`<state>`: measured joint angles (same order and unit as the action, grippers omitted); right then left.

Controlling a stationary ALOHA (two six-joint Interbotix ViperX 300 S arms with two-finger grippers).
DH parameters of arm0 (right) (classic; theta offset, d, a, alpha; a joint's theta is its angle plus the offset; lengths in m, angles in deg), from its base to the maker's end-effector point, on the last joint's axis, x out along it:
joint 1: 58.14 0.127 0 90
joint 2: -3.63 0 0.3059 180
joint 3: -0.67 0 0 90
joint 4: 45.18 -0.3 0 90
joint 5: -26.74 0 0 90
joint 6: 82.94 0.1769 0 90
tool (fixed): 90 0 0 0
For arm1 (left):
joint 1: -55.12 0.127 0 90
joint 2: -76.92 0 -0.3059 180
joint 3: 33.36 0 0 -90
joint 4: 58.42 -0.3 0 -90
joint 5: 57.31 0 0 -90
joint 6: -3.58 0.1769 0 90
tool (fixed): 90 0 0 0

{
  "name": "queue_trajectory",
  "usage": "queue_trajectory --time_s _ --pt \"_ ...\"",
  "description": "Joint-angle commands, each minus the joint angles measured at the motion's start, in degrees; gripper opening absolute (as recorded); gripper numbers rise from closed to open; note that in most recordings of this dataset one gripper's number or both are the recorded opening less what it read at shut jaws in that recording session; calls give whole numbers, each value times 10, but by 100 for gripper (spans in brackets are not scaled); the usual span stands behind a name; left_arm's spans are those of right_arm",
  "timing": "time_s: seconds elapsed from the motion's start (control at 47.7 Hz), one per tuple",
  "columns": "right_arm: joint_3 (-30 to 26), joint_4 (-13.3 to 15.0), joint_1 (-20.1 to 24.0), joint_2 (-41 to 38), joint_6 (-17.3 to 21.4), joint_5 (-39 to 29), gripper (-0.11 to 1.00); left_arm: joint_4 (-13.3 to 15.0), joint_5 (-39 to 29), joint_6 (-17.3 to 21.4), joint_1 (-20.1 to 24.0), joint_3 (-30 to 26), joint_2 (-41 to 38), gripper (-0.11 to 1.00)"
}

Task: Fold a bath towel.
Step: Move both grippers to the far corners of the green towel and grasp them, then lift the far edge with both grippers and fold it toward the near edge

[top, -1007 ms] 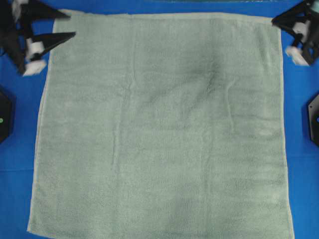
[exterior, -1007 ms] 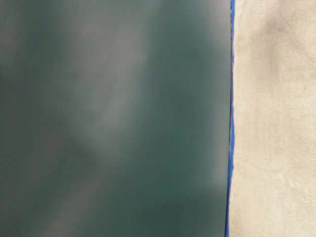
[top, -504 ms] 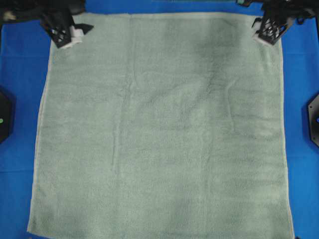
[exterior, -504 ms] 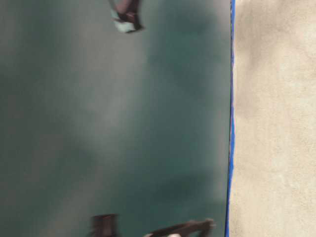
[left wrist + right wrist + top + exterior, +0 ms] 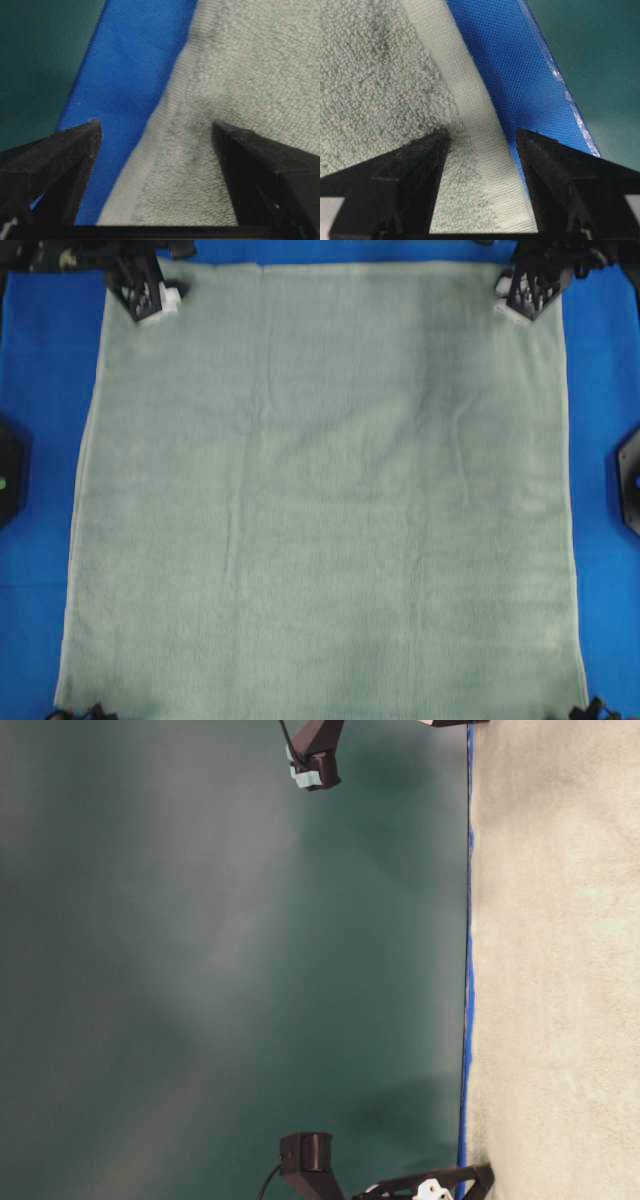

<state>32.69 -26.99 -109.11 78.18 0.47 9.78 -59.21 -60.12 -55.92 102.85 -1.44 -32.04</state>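
You have brought both arms in from beside the table cloth [image 5: 30,440] onto the far corners of the flat bath towel [image 5: 320,500]; the left gripper [image 5: 155,137] and right gripper [image 5: 482,140] each stand wide open astride its hem, clasping nothing.

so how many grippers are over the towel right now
2. The left gripper sits at the bath towel's top-left corner in the overhead view, the right gripper at its top-right corner. Both are open, each straddling the hemmed edge.
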Motion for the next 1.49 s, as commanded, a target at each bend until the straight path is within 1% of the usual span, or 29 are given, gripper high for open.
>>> queue_trajectory --time_s 0.0,0.063,0.105,0.252,0.273,0.357,0.483,0.567,0.629,0.713,0.818,0.881,1.007,1.091,1.154,1.175,1.217,1.28,1.301,1.343,1.364,1.469 --pt "7 1 -6 -9 -1 5 60 -1 -10 -3 -8 3 -10 84" --pt "13 1 -7 -9 -1 8 56 -1 -18 -3 -20 6 -9 76" --pt "17 1 -7 -9 -1 9 51 -2 -25 2 -30 9 -9 68" --pt "23 -4 -6 -6 -1 -4 12 -2 -51 4 -50 11 -6 30" --pt "24 -4 -6 -5 -1 -7 8 -2 -59 1 -51 10 -5 24" --pt "23 -9 -4 -2 0 -23 8 -2 -83 -4 -50 5 3 6" --pt "22 -14 -2 27 9 -40 8 -2 -127 -3 -50 -7 38 5" --pt "22 -16 4 66 12 -50 8 -2 -159 0 -51 -18 75 5" --pt "20 -20 11 112 18 -61 8 -2 -194 0 -51 -31 112 5" --pt "20 -22 31 179 25 -84 8 -2 -242 -1 -54 -46 157 5" --pt "24 -22 57 247 35 -115 8 -2 -291 -2 -61 -49 212 5" --pt "31 -24 77 283 45 -132 8 -2 -306 -6 -67 -45 237 5" --pt "54 -30 111 323 69 -149 8 1 -318 -18 -99 -20 273 5" --pt "69 -46 144 338 92 -168 8 6 -321 -44 -137 3 288 5" --pt "76 -61 178 346 112 -185 8 7 -323 -83 -170 18 301 5" --pt "79 -66 192 349 118 -192 8 6 -326 -113 -188 25 307 5" --pt "86 -76 222 353 133 -201 8 9 -330 -127 -214 37 316 5" --pt "98 -93 273 360 160 -211 8 12 -330 -154 -266 57 329 5" --pt "103 -104 301 364 175 -214 8 12 -328 -167 -285 63 332 5" --pt "110 -116 338 367 197 -216 8 12 -325 -202 -320 75 338 5" --pt "113 -122 359 367 208 -217 8 12 -323 -233 -345 83 341 5" --pt "125 -147 462 368 276 -216 8 11 -313 -345 -443 103 347 5"
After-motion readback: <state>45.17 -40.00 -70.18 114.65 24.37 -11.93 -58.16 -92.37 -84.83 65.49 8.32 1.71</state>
